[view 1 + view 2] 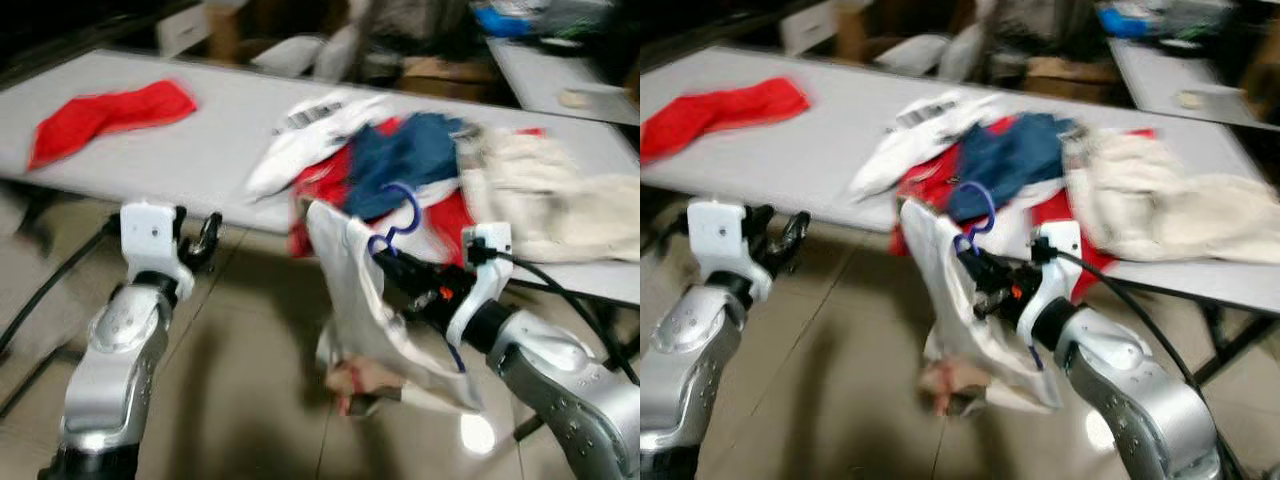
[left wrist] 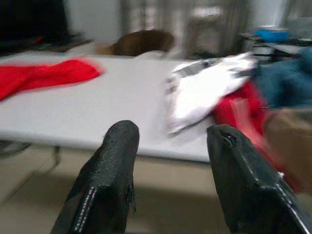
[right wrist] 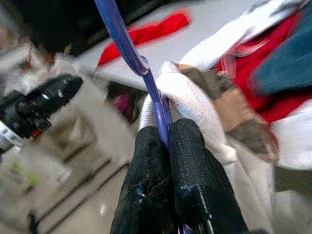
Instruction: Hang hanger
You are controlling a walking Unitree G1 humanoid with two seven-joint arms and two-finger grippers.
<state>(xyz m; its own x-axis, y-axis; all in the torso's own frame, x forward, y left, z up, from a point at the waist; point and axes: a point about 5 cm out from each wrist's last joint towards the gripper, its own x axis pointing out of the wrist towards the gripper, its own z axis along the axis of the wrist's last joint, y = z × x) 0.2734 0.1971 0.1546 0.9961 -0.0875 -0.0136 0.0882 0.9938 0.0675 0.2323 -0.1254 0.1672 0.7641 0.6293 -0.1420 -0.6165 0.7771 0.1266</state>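
**Clerk:** Right gripper, item one. Condition?

**Operator:** Right gripper (image 3: 163, 141): I logged both black fingers pinched together on the stem of the blue hanger (image 1: 395, 222), no gap between them. I held it out in front of the table (image 1: 200, 150), over the tiled floor (image 1: 250, 400).

**Clerk:** Hanger, item two?

**Operator:** Blue, thin, its hook standing up above the fingers. A white garment (image 1: 365, 320) was draped on it and hung down below the gripper towards the floor, with a brownish printed patch near its lower end. Blur kept me from reading the print.

**Clerk:** Left gripper?

**Operator:** Left gripper (image 2: 168, 146): fingers spread apart, nothing between them. I had it raised near the table's front edge, well apart from the hanger.

**Clerk:** Table contents?

**Operator:** One heap of clothes (image 1: 400, 160) at the front edge just behind the hanger: red, blue and white pieces, one white piece with a dark striped band. A cream garment (image 1: 540, 190) lay beside the heap on my right. One red cloth (image 1: 105, 115) lay alone, far to my left. Boxes and clutter stood behind the table, too blurred to list.
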